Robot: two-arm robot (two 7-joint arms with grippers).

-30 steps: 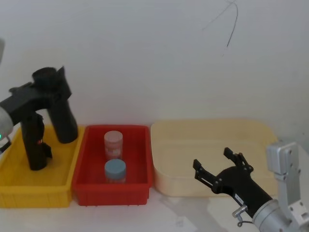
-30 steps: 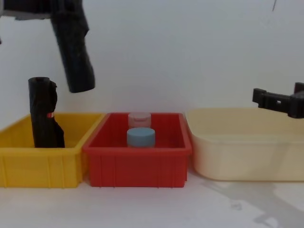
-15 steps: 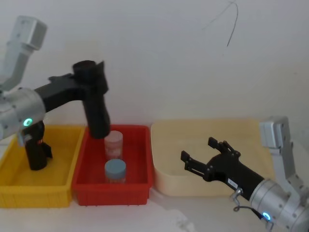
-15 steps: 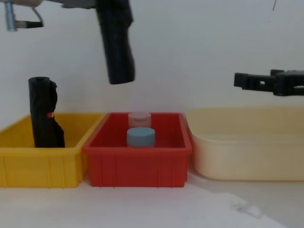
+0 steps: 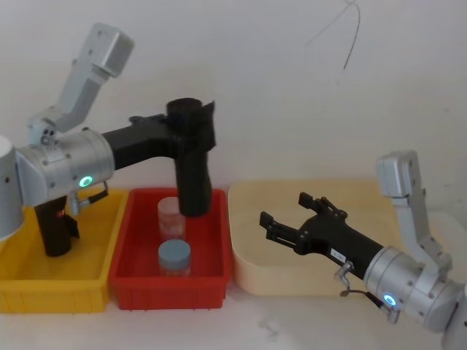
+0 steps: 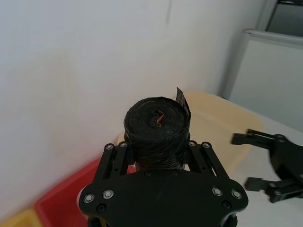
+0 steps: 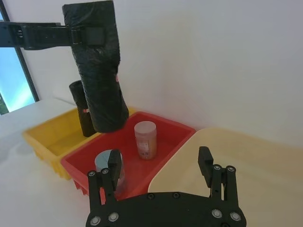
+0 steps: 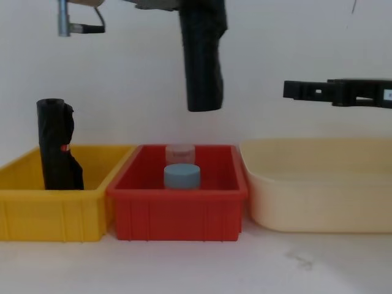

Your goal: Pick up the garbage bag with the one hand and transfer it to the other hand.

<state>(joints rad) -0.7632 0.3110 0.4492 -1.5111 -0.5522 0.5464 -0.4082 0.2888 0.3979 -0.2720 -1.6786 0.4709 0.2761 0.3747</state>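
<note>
The garbage bag (image 5: 192,171) is a black roll hanging upright in the air over the red bin (image 5: 168,293). My left gripper (image 5: 184,133), on the green-lit arm, is shut on the roll's upper end; the left wrist view shows the fingers (image 6: 113,158) clamped on both sides of the roll (image 6: 157,124). My right gripper (image 5: 284,210), on the blue-lit arm, is open above the cream tray (image 5: 321,188), its tips pointing toward the roll with a gap between them. From the chest, the roll (image 8: 202,61) and the right gripper (image 8: 306,90) are level and apart.
A second black roll (image 5: 55,226) stands in the yellow bin (image 5: 51,293) at the left. The red bin holds a pink-lidded jar (image 5: 171,215) and a blue-lidded jar (image 5: 174,255) beneath the hanging roll. A white wall stands close behind.
The left arm has carried the roll rightward, from above the yellow bin to above the red bin. The right gripper has risen and advanced left toward it, staying open.
</note>
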